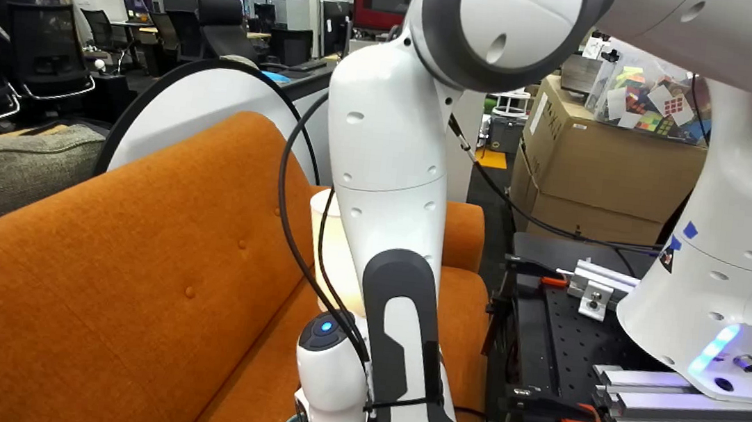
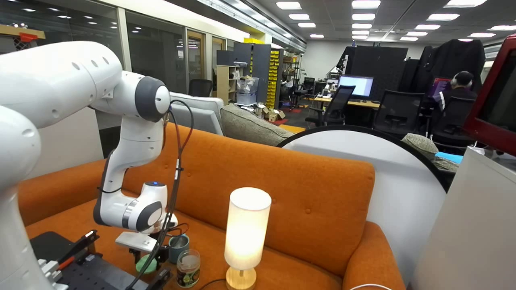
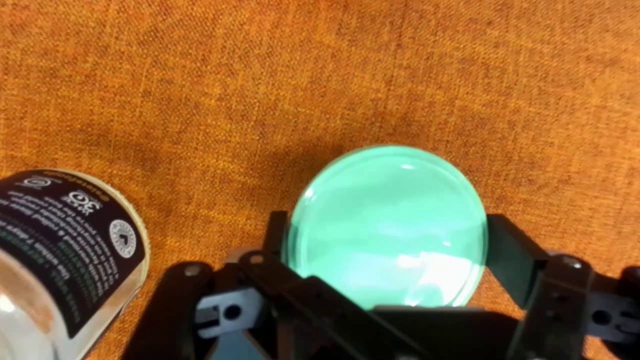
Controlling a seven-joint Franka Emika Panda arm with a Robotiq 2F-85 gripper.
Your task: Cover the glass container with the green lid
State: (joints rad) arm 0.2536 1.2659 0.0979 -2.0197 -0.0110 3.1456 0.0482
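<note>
Robotiq gripper point(image 3: 387, 237), fingers point(image 3: 512, 257) well apart, is edge-pinching the green lid point(image 3: 390, 220), likely leaving its underside free for the glass jar point(image 3: 70, 265) beside those fingers.

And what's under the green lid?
The wrist view shows orange couch around the green lid, so probably more couch is below. The lid hides the spot right under it, so I can't see what's there.

Wore a glossy white shell point(image 1: 390, 146), dark grey cuffs point(image 2: 145, 98).
Bore oval pits point(image 1: 355, 118), black cables point(image 2: 173, 197), blue tape point(image 1: 690, 230), a glowing strip point(image 1: 714, 349); ended in a black gripper point(image 3: 389, 240), apparently grey-plated.
</note>
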